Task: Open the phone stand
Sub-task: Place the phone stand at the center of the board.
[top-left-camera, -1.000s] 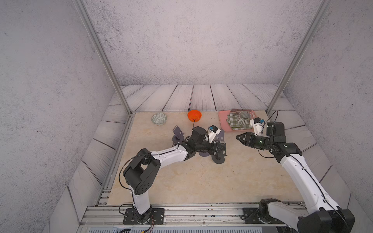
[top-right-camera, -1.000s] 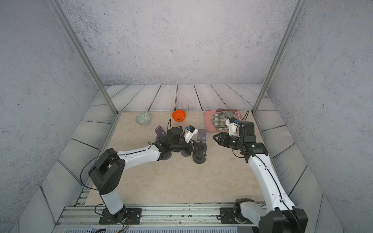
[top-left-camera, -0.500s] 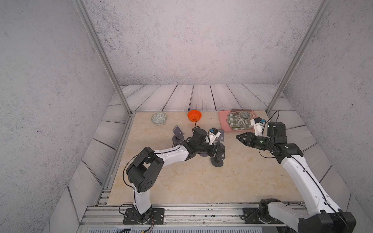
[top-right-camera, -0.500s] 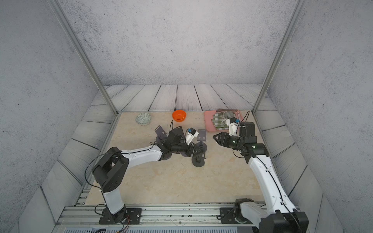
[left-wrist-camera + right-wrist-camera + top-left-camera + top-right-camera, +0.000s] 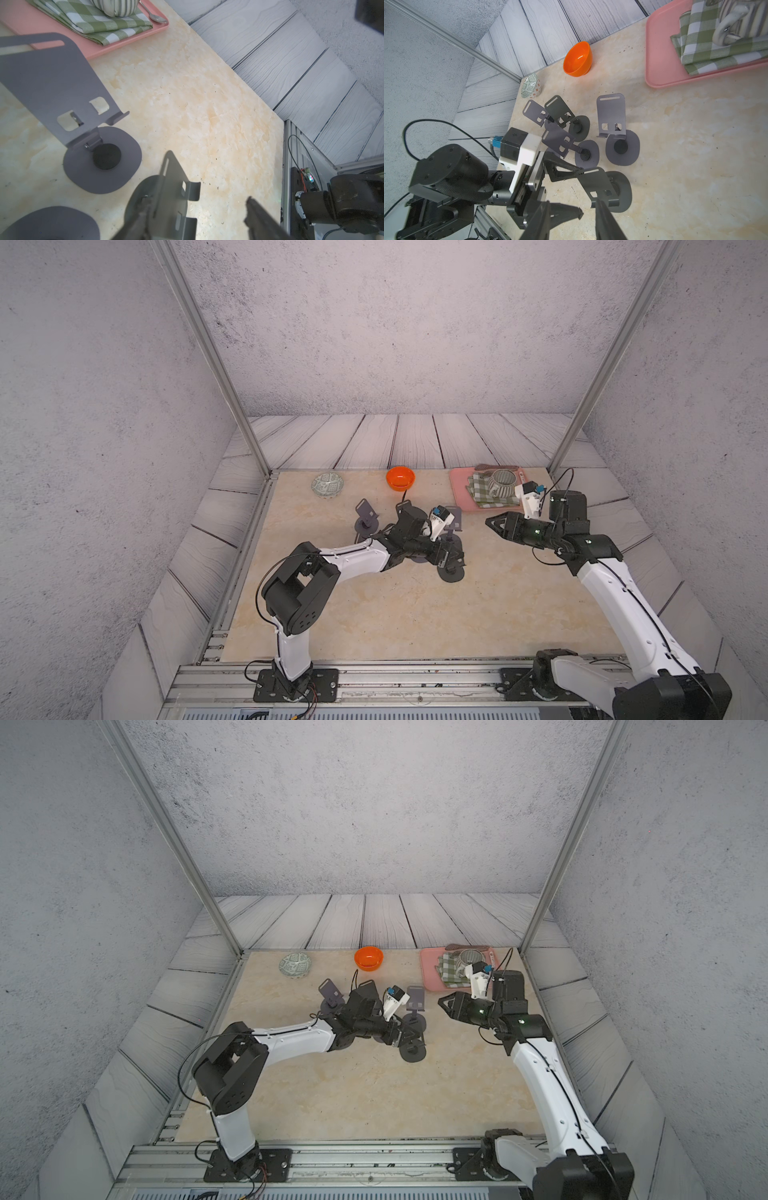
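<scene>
Crowding the dark phone stand (image 5: 600, 185) are four more stands (image 5: 612, 114) — left gripper (image 5: 581, 193) spread at it, right gripper (image 5: 491, 522) parted, empty.

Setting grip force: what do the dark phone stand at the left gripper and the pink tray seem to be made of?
Dark phone stand: likely thin sheet metal with a matte dark-grey coating, going by its thin plate, bent lips and punched slots. Pink tray: probably moulded plastic with a smooth satin finish, going by its rounded raised rim and uniform colour.

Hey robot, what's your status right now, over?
Left hand open around dark phone stand, not gripping. Right hand open, empty, apart. Stand looks unfolded already. Other stands crowd close beside.
</scene>
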`<state>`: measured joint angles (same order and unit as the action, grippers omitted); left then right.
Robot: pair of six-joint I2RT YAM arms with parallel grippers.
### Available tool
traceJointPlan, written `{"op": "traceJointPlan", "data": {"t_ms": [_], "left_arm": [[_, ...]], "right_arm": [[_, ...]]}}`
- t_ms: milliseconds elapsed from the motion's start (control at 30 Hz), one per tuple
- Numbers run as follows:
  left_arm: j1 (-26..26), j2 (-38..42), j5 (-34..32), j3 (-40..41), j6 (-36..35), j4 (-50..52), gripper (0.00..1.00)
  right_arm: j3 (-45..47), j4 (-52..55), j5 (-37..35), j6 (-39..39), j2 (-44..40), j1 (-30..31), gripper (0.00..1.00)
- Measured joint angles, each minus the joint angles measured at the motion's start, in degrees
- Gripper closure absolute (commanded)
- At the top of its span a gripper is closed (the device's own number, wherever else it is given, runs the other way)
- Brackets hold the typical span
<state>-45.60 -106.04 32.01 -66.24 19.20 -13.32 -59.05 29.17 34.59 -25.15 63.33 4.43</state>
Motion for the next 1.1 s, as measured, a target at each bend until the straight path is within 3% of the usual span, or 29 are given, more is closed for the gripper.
{"op": "traceJointPlan", "data": {"t_ms": [100, 133, 367, 733, 1100], "left_arm": [[0.0, 0.0, -0.68, 0.0, -0.5, 0.02, 0.06], [0.0, 0.0, -0.85, 0.0, -0.66, 0.02, 0.01], [0.0, -0.02, -2.84, -1.77, -2.89, 3.13, 0.01], [-1.81, -1.14, -7.41, -11.76, -9.73, 17.46, 0.01], [-2.16, -7.08, -7.04, -13.62, -10.43, 24.48, 0.01]], "right_arm": [[0.02, -0.46, 0.44, -0.13, 0.2, 0.0, 0.61], [0.04, -0.55, 0.52, -0.13, 0.2, 0.0, 0.61], [0.04, -0.74, 0.92, -0.15, 0.2, 0.0, 0.61], [0.63, -1.62, 1.01, -0.17, 0.2, 0.0, 0.6], [0.79, -1.92, 1.09, -0.2, 0.2, 0.0, 0.6]]}}
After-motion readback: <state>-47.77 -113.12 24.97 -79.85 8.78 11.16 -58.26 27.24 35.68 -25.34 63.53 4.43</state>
